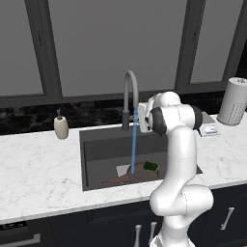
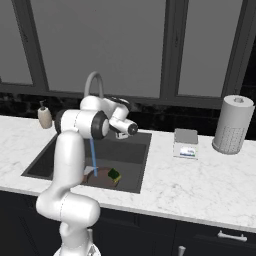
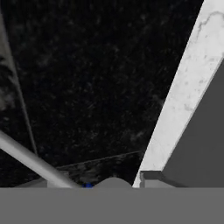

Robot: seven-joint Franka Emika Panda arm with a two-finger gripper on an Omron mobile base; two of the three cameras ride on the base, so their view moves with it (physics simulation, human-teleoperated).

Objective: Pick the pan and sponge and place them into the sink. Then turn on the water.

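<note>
The sink (image 1: 96, 144) (image 2: 135, 150) is set into the white marble counter. Inside it lies the brown pan (image 1: 123, 178) (image 2: 102, 176), with the green sponge (image 1: 151, 167) (image 2: 114, 174) resting at its right edge. A thin blue stream of water (image 1: 133, 144) (image 2: 93, 155) falls from the grey gooseneck faucet (image 1: 129, 91) (image 2: 94, 82) onto the pan. My gripper (image 1: 141, 118) (image 2: 120, 133) hovers over the back of the sink, just right of the faucet's base, pointing toward the black backsplash. Its fingers are hidden behind the hand. In the hand view the faucet's tube (image 3: 26, 157) crosses the lower left.
A beige soap dispenser (image 1: 61, 127) (image 2: 44, 116) stands left of the sink. On the counter to the right are a small box (image 1: 210, 129) (image 2: 186, 143) and a paper towel roll (image 1: 235, 101) (image 2: 232, 124). Dark-framed windows rise behind the backsplash.
</note>
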